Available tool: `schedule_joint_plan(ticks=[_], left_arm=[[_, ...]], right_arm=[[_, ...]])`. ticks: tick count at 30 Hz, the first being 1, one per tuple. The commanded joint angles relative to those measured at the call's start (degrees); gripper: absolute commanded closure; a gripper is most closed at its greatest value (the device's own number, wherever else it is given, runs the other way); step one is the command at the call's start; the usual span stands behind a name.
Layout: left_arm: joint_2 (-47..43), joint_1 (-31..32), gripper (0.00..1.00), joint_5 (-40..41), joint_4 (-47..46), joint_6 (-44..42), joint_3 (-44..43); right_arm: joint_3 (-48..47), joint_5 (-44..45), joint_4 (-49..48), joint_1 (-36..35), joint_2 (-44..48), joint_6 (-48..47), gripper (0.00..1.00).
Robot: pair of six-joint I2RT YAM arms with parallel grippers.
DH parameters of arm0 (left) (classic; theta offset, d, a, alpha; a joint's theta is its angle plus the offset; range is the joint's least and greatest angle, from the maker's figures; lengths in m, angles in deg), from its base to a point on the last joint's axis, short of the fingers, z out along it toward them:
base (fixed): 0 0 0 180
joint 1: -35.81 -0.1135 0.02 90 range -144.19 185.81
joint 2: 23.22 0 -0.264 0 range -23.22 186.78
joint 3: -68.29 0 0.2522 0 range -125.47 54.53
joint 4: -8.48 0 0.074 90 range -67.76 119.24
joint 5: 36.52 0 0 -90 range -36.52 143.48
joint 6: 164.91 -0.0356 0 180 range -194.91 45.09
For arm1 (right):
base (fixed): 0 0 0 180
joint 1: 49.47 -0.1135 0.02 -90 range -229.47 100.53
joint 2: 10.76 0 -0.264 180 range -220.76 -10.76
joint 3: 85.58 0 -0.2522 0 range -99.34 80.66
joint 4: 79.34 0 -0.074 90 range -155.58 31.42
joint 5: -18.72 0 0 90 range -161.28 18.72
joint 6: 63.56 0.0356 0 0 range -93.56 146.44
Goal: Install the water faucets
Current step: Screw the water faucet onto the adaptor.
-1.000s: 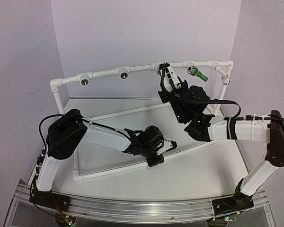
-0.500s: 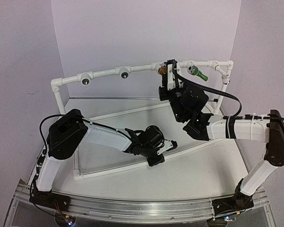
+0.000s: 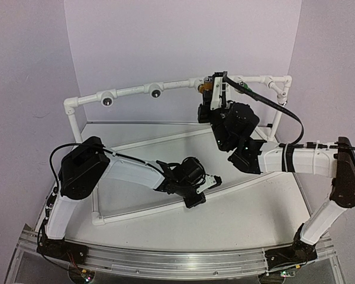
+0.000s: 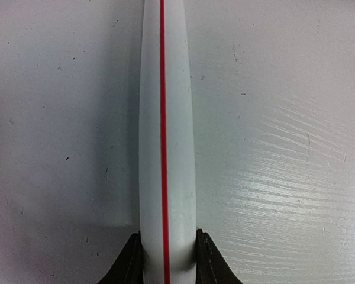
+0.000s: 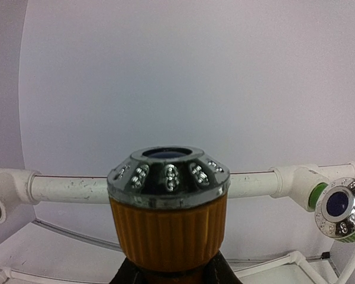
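At the white pipe frame's (image 3: 130,92) top rail, the right gripper (image 3: 215,81) covers most of the orange faucet (image 3: 205,87); the faucet's threaded end is out of sight. The green faucet (image 5: 342,212) on that rail runs off the right wrist picture's edge. The left gripper's (image 4: 168,234) fingers (image 4: 129,267) are cropped on a lower frame pipe.

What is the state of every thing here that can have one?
Yellow-orange faucet: held in the right end effector at the top rail.
Green faucet: mounted on the top rail.
Left end effector: shut on the lower pipe.
Two left sockets: empty.
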Motion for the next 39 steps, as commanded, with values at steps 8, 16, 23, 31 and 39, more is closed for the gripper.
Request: schedule_joint_plan(ticks=[8, 16, 23, 31, 39], left_arm=[[4.64, 3.86, 1.00, -7.16, 9.33, -5.69, 0.83], [4.99, 3.86, 1.00, -7.30, 9.45, -5.70, 0.60], [5.35, 3.86, 1.00, -7.44, 9.68, -5.69, 0.29], [5.47, 3.84, 1.00, -7.57, 9.93, -5.81, 0.13], [5.83, 3.94, 1.00, -8.19, 10.27, -5.83, -0.19]], right_arm=[[-3.74, 8.60, 1.66, 2.69, -1.83, 6.60, 1.00], [-3.23, 10.44, 1.75, 2.53, -2.23, 11.93, 1.00], [-4.35, 12.22, 1.78, 2.21, -3.92, 16.43, 1.00], [-6.06, 13.21, 1.95, 1.69, -5.04, 21.89, 1.00], [-7.45, 13.12, 6.81, 1.59, -4.42, 31.22, 1.00]])
